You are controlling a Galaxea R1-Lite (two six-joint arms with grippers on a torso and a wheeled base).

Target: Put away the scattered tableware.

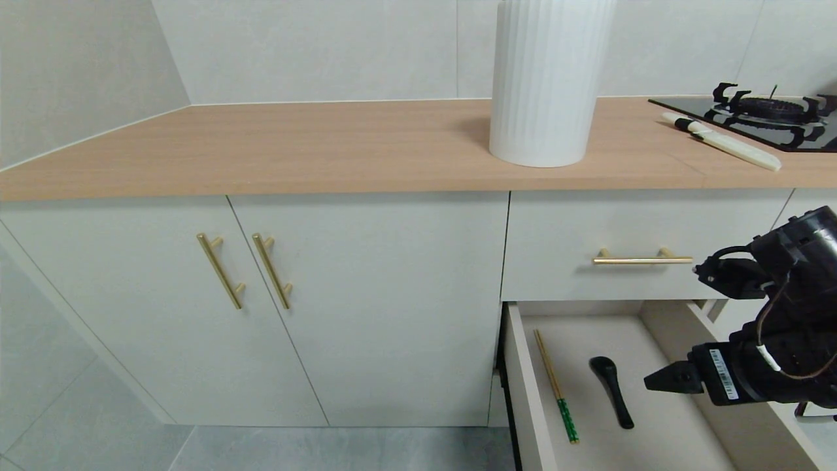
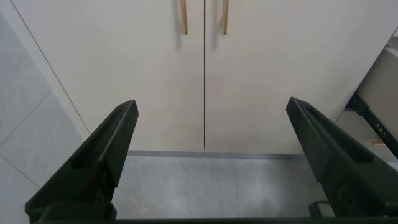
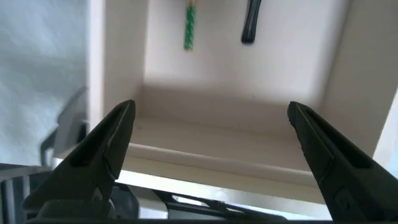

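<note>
Chopsticks and a black spoon lie side by side, not touching, in the open drawer. A knife rests on the counter at the stove's edge. The right gripper hangs over the drawer, spread wide; the left gripper, also wide, faces the cupboard doors

In open drawer, chopsticks left of spoon (vase, knife on counter above)

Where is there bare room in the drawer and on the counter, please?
The drawer floor is bare between the spoon and the right wall, below the right gripper; chopsticks lie along the left. The counter is bare left of the white canister; knife and stove crowd its right end.
</note>
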